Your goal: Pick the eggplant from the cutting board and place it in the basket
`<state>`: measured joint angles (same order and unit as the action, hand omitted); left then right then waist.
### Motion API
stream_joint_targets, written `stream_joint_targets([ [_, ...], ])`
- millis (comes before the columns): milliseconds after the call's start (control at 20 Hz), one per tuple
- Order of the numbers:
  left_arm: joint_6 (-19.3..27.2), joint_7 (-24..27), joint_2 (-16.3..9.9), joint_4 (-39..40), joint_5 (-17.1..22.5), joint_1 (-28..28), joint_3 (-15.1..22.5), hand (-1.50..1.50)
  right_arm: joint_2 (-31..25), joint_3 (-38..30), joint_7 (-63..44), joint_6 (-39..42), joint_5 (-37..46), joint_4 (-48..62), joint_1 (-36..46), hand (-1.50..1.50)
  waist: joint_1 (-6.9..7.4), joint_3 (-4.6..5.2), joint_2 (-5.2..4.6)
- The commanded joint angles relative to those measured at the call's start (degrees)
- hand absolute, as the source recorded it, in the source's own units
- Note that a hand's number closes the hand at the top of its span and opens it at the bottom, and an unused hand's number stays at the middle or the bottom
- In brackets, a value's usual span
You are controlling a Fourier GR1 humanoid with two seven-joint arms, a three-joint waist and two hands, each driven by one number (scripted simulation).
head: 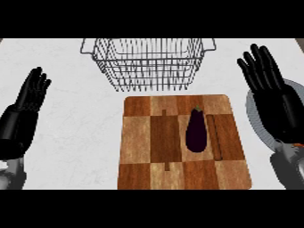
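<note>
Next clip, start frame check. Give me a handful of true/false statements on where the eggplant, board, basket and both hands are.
1. The eggplant lies on the cutting board. True.
2. The basket already holds the eggplant. False: nothing shows inside it.
3. The right hand is curled round the eggplant. False: it is open, fingers up, at the view's right.
4. The left hand is open, apart from the board. True.
5. The basket stands beyond the board's far edge. True.

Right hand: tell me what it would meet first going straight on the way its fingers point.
Probably nothing: the right hand points to the counter's far edge, passing right of the basket. The way looks free, though depth is unclear.
</note>
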<state>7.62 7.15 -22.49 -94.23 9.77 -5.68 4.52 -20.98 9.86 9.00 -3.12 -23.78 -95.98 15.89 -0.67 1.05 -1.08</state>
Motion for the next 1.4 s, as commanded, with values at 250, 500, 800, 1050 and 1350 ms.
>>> stream_joint_targets([
  [250, 6.5, -2.9, 6.7, 1.2, 1.4, 3.7, -0.9, 0.00, -1.6, -0.7, -17.4, -27.9, 18.9, -0.2, -6.9, 1.50, -1.70, -0.44, 1.81],
  [500, 4.6, -4.8, 8.7, 0.8, 1.9, 2.6, 2.9, 0.00, 6.4, 18.5, -27.7, -35.3, 39.1, 7.7, 0.3, -1.50, 2.95, -0.54, 1.04],
  [800, 6.3, -4.4, 10.1, 1.3, 0.2, 3.7, 4.3, 0.00, 6.9, 15.2, -44.0, -44.2, 55.2, 19.2, 4.6, -1.50, 1.64, -0.06, 1.45],
  [1050, 6.8, -4.8, 9.4, 1.7, 0.2, 4.2, 3.2, 0.00, 0.3, 13.1, -59.0, -35.6, 64.1, 24.0, 7.4, -1.50, -0.45, 0.40, 2.50],
  [1350, 7.0, -6.0, 10.0, 1.8, 0.2, 3.1, 3.8, 0.00, 0.8, 17.5, -75.6, -14.2, 65.3, 24.5, 14.5, -1.50, 0.55, 0.26, 2.74],
])
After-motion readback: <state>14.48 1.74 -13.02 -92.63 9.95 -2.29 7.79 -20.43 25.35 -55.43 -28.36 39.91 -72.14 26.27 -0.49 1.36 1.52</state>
